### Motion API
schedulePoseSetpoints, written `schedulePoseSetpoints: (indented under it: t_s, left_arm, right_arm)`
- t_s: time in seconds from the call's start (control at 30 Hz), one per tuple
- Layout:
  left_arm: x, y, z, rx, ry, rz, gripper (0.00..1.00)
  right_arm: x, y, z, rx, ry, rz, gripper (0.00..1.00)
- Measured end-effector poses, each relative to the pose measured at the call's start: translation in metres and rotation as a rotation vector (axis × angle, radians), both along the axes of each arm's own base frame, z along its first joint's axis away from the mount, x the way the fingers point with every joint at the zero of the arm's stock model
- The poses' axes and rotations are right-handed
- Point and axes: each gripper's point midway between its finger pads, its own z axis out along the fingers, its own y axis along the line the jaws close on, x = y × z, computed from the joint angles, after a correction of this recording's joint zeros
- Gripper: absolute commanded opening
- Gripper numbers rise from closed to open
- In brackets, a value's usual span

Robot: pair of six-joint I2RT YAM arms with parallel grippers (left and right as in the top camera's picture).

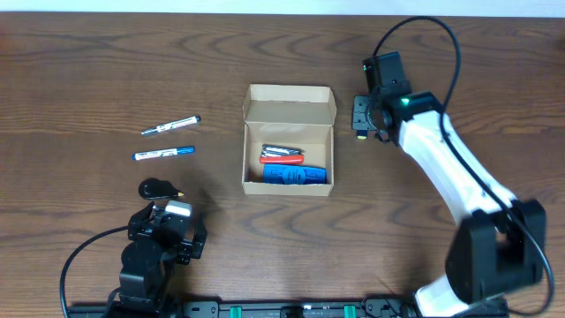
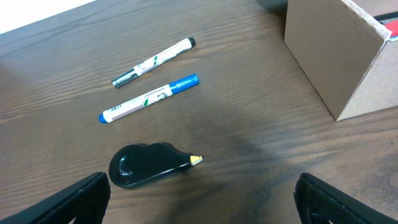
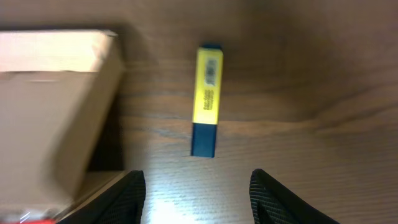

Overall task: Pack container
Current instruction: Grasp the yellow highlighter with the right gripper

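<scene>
Container (image 1: 290,104) open overhead; right wrist view reveals yellow highlighter (image 3: 207,93) beside it.

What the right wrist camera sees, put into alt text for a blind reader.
A yellow highlighter with a dark blue cap lies on the dark wood table, just ahead of the open right gripper. A corner of the tan cardboard box fills the left side.

No word, brand or number can be read anywhere. The white marker pen with the black cap (image 2: 153,63) carries small dark and green print on its barrel, too small to make out. The white marker pen with blue ends (image 2: 149,98) bears similar print, equally illegible. The yellow highlighter with a dark blue cap (image 3: 207,99) has a greyish label patch (image 3: 211,73) on its body, blurred beyond reading.
</scene>
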Motion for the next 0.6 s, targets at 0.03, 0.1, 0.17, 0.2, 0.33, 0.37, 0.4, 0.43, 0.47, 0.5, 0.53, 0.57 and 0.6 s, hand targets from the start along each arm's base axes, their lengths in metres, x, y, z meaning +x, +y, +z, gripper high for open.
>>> schedulePoseSetpoints:
  t_s: [0.03,0.1,0.17,0.2,0.33,0.37,0.4,0.43,0.47,0.5,0.53,0.57,0.6]
  left_arm:
    - [0.000,0.000,0.000,0.000,0.000,0.000,0.95]
    - [0.000,0.000,0.000,0.000,0.000,0.000,0.95]
    - [0.000,0.000,0.000,0.000,0.000,0.000,0.95]
    - [0.000,0.000,0.000,0.000,0.000,0.000,0.95]
    - [0.000,0.000,0.000,0.000,0.000,0.000,0.95]
    - [0.000,0.000,0.000,0.000,0.000,0.000,0.96]
    - [0.000,0.000,0.000,0.000,0.000,0.000,0.95]
    - [0.000,0.000,0.000,0.000,0.000,0.000,0.95]
    - [0.000,0.000,0.000,0.000,0.000,0.000,0.95]
    - [0.000,0.000,0.000,0.000,0.000,0.000,0.95]
    - [0.000,0.000,0.000,0.000,0.000,0.000,0.96]
    - [0.000,0.000,0.000,0.000,0.000,0.000,0.95]
    - [0.000,0.000,0.000,0.000,0.000,0.000,0.95]
  right_arm:
    - [0.002,-0.002,-0.010,-0.001,0.016,-0.015,0.57]
    - [0.006,-0.004,-0.024,-0.004,0.034,-0.033,0.59]
    - [0.010,-0.006,-0.038,0.000,0.047,-0.052,0.61]
    - [0.012,-0.006,-0.043,-0.002,0.052,-0.056,0.61]
    - [0.023,-0.009,-0.061,0.006,0.045,-0.078,0.66]
    - [0.027,-0.011,-0.064,0.010,0.039,-0.085,0.66]
    - [0.030,-0.011,-0.068,0.013,0.033,-0.089,0.66]
    - [0.033,-0.012,-0.071,0.017,0.028,-0.091,0.67]
    - [0.036,-0.011,-0.074,0.019,0.024,-0.093,0.68]
    - [0.038,-0.011,-0.079,0.020,0.022,-0.094,0.68]
    - [0.039,-0.010,-0.083,0.021,0.022,-0.094,0.69]
    - [0.041,-0.010,-0.086,0.023,0.020,-0.093,0.70]
    - [0.043,-0.009,-0.090,0.025,0.020,-0.093,0.70]
